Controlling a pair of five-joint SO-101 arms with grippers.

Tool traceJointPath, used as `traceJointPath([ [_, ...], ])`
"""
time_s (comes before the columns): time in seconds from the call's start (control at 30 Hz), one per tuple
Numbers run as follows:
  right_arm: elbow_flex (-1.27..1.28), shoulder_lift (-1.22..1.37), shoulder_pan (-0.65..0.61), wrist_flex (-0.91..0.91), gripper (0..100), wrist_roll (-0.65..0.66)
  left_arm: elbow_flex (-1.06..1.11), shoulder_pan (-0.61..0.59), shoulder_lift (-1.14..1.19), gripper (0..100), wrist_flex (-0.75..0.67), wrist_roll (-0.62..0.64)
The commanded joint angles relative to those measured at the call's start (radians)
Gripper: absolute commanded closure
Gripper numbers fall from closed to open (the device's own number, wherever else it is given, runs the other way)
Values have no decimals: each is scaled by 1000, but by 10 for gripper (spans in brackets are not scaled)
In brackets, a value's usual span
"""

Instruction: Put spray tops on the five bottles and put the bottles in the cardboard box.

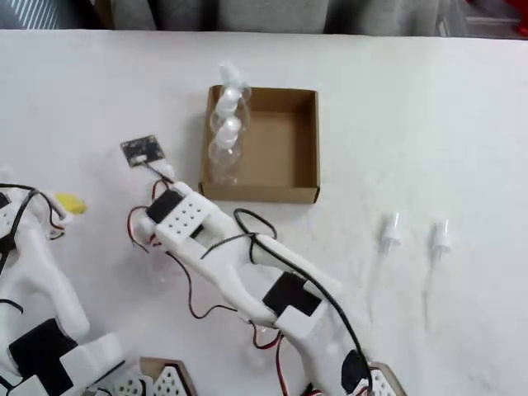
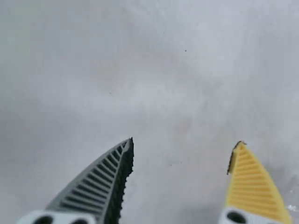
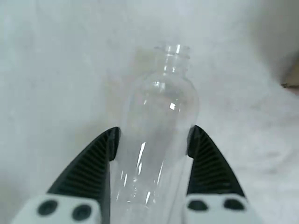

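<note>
1. a plain white table (image 1: 445,107) ran across the whole high view.
2. the right arm (image 1: 247,264), white plastic with black panels and loose red and black wires, lay stretched over the middle of the table. its wrist was just beside the box's near corner on the left arm's side.
3. the left arm (image 1: 33,272), built the same way, sat folded at the near edge of the table, well apart from the box.
4. an open, square brown cardboard box (image 1: 260,195) stood at the table's centre.
5. inside it, capped bottles (image 1: 226,124) of clear plastic with white spray tops lay in a line along the wall on the left arm's side. their exact number was hard to tell.
6. a clear plastic bottle (image 3: 163,93) with a bare, open threaded neck sat in the right gripper (image 3: 154,133). the black ribbed jaws were closed against its body on both sides, and its neck pointed away from the wrist. a corner of the box showed nearby.
7. the left gripper (image 2: 184,142) hung over bare table, with its grey finger and yellow finger spread wide and nothing between them.
8. two loose white spray tops (image 1: 391,231) (image 1: 441,235) with thin dip tubes lay side by side on the table, well apart from the box on the right arm's side.
9. a small dark square board (image 1: 142,150) sat at the right arm's wrist end. any print on it was too small to read.
</note>
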Motion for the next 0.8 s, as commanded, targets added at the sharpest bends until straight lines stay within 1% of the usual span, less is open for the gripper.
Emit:
traceJointPath([
  [0.0, -66, -142, 18, 217, 981, 95, -20, 59, -1, 679, -9, 3],
  [0.1, -66, -277, 81, 348, 981, 173, -23, 111, -4, 679, 12, 3],
  [0.2, -64, -423, 206, 489, 981, 250, -37, 203, -10, 679, 49, 3],
  [0.3, -58, -564, 400, 627, 981, 331, -38, 325, -61, 679, 86, 2],
  [0.37, -6, -657, 562, 670, 981, 391, -37, 423, -133, 679, 114, 2],
  [0.47, 172, -800, 832, 642, 981, 497, -35, 610, -266, 679, 169, 2],
  [0.53, 321, -888, 1015, 572, 981, 571, -38, 766, -338, 679, 199, 3],
  [0.6, 468, -969, 1190, 467, 981, 647, -41, 940, -381, 679, 201, 2],
  [0.67, 595, -1030, 1354, 357, 981, 724, -52, 1098, -377, 677, 186, 2],
  [0.77, 721, -1089, 1572, 226, 978, 827, -84, 1262, -303, 677, 120, 2],
])
